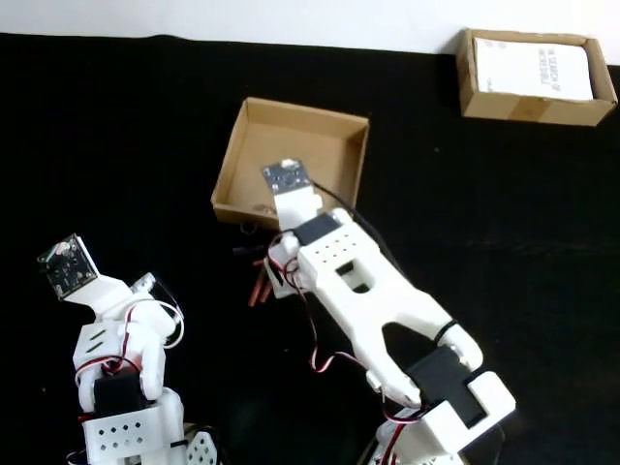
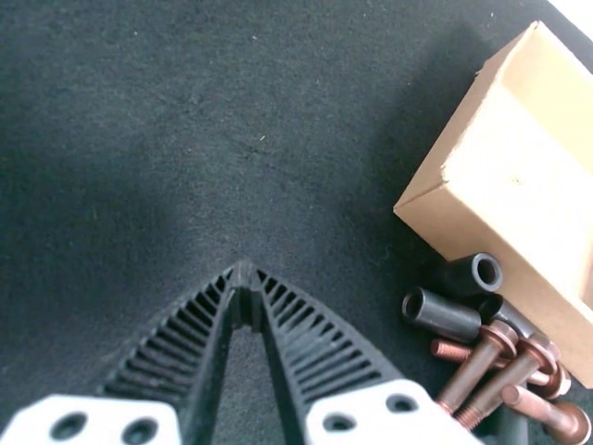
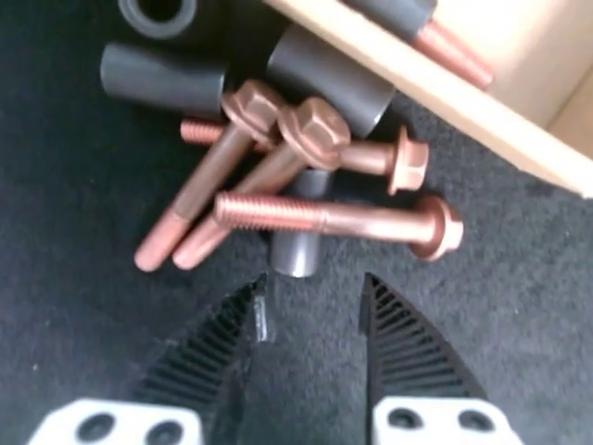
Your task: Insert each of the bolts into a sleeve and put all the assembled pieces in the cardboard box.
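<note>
Several copper bolts (image 3: pixel 324 218) lie in a loose pile on the black mat, tangled with dark sleeves (image 3: pixel 162 79), right against the cardboard box's near wall (image 3: pixel 435 93). One assembled piece (image 3: pixel 426 23) lies inside the box. My right gripper (image 3: pixel 315 292) is open just short of the pile, with nothing between its fingers and one bolt lying crosswise ahead of it. My left gripper (image 2: pixel 243 278) is shut and empty over bare mat, well to the side of the sleeves (image 2: pixel 440 313) and bolts (image 2: pixel 491 362). In the high view the bolts (image 1: pixel 260 286) lie beside the right arm (image 1: pixel 368 291).
The cardboard box (image 1: pixel 291 160) sits at the middle of the table. A second box (image 1: pixel 533 63) holding a white sheet stands at the far right corner. The left arm (image 1: pixel 121 368) is folded back at the near left. Black mat stretches around both.
</note>
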`<control>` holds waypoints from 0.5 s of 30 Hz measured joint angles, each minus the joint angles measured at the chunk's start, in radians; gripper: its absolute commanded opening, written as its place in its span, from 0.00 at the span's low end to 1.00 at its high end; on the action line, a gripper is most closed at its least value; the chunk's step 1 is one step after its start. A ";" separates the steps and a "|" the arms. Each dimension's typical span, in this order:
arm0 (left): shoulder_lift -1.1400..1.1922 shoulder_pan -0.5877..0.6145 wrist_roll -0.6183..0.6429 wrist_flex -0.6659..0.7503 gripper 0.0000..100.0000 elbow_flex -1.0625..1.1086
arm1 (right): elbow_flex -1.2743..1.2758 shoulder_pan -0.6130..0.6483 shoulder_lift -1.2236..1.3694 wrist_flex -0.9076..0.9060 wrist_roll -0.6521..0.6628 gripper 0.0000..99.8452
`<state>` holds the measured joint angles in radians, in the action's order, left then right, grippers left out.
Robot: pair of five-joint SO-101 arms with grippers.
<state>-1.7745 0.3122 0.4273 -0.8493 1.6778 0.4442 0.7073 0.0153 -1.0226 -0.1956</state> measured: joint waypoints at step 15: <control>0.000 0.000 0.000 0.000 0.01 0.000 | -0.068 0.003 0.189 0.052 0.000 0.14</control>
<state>-1.7745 0.3122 0.4273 -0.8493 1.6778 0.3767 0.7104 0.2041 -0.9705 -0.1956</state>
